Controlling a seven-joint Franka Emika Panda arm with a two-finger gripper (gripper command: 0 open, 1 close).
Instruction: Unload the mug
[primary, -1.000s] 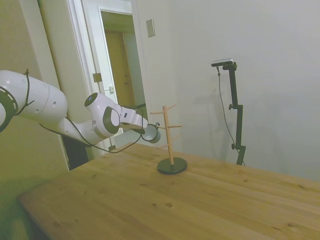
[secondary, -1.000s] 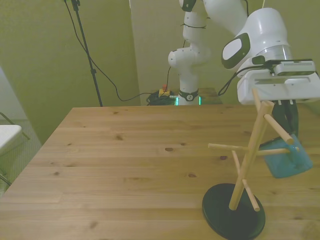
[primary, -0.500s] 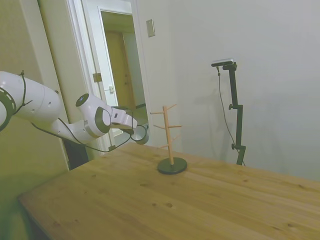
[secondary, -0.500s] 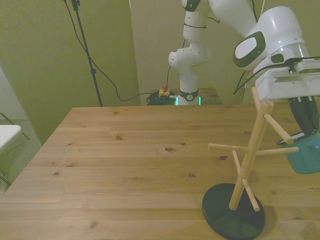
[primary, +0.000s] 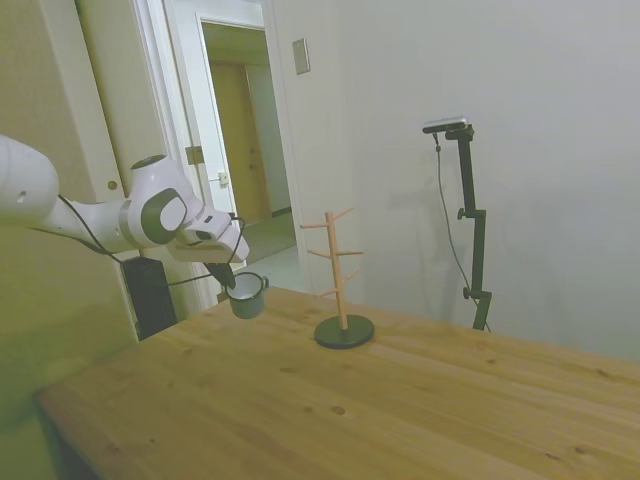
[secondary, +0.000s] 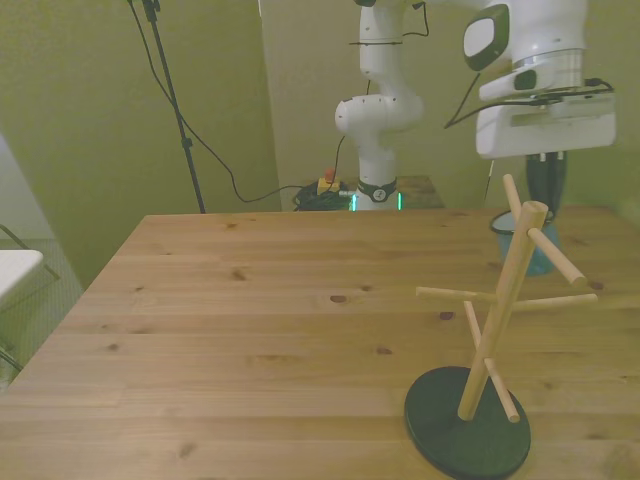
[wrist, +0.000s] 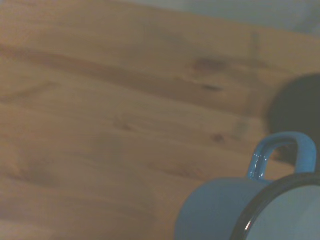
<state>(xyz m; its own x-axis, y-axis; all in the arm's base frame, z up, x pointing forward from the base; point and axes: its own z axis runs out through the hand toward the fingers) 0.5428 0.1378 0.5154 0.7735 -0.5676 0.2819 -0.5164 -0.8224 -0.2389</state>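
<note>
Side view: hand (primary: 232, 280) at left-centre grips the mug (primary: 247, 295) by its rim, upright, well above the tabletop (primary: 400, 400), well apart from the peg stand (primary: 341, 282); best to lower straight and level, then release. Front view: mug (secondary: 530, 245) at right edge, mostly hidden behind the stand (secondary: 490, 330), fingers unclear. Wrist view: blurred, mug (wrist: 240, 210) cut off at the lower right corner.

Dim yellowish indoor light, soft faint shadows, side view slightly hazy, wrist view blurred throughout
</note>
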